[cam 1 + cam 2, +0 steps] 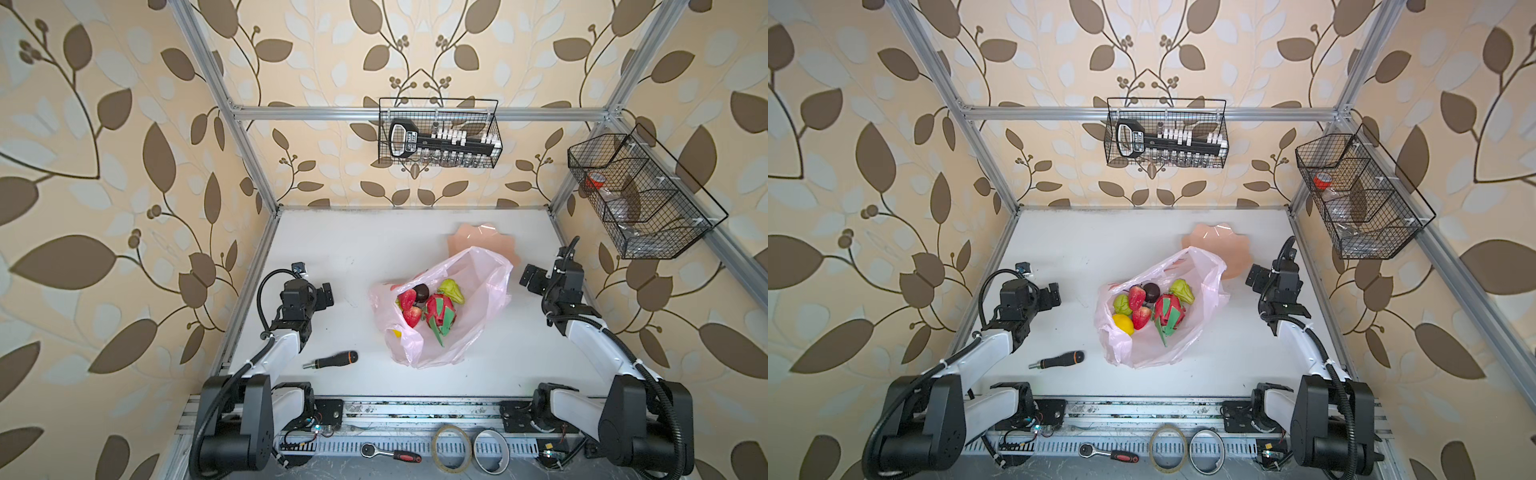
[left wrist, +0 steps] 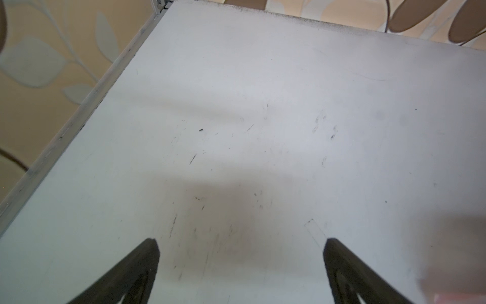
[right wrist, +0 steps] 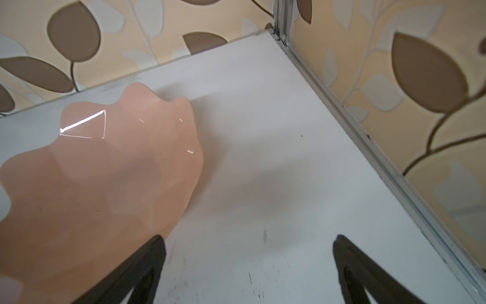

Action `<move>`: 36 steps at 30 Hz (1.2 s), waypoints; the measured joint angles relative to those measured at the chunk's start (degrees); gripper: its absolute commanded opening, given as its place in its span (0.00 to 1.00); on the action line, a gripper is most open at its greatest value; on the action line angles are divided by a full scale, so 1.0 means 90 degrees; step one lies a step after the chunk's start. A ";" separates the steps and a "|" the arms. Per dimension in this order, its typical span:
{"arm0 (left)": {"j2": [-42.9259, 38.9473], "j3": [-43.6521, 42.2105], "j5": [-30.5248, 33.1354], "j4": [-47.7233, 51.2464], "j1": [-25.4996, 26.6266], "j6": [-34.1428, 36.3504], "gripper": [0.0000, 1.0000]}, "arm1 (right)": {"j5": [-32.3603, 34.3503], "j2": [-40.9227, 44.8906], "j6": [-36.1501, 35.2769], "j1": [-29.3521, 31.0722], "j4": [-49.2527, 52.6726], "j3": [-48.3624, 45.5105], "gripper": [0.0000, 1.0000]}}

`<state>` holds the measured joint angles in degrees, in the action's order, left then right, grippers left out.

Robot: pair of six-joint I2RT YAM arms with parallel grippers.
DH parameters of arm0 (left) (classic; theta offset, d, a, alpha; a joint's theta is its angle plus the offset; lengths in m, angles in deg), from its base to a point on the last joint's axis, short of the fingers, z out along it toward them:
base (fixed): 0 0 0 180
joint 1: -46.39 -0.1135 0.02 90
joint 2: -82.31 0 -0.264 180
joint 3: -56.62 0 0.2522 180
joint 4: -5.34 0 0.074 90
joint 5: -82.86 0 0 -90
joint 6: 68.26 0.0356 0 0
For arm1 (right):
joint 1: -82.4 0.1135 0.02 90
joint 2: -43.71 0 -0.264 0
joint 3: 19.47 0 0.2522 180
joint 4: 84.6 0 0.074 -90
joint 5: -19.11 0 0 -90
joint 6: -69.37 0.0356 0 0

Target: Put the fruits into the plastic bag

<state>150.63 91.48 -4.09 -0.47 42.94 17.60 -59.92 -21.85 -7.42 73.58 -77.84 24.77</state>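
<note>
The plastic bag [image 1: 478, 274] [image 1: 1204, 270] lies open in the middle of the table in both top views. Inside it sit the fruits: a pink-red dragon fruit [image 1: 440, 311] [image 1: 1169, 309], a green pear [image 1: 452, 289] [image 1: 1181, 289], a dark plum [image 1: 422, 292] [image 1: 1151, 291], two strawberries [image 1: 1136, 297], a lemon [image 1: 1123, 323] and another green fruit [image 1: 1122, 304]. My left gripper [image 1: 326, 296] [image 2: 240, 244] is open and empty, left of the bag, over bare table. Right of the bag, my right gripper [image 1: 530, 280] [image 3: 248, 242] is open and empty, beside the plate.
A peach scalloped plate [image 1: 482, 237] [image 3: 105, 171] lies behind the bag, partly under it. A black and orange screwdriver [image 1: 332, 359] lies at the front left. Two wire baskets [image 1: 440, 133] hang on the frame. A ratchet [image 1: 390, 453] and tape rolls [image 1: 453, 449] rest on the front rail.
</note>
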 measured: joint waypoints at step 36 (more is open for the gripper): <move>0.1972 0.0002 -0.1457 -0.2169 0.0002 0.0345 0.99 | 0.0920 -0.1248 -0.0882 0.1372 -0.6003 -0.2548 1.00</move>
<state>168.38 91.50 -17.21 -19.99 42.97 20.70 -51.64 -33.09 -15.36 85.93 -131.87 1.84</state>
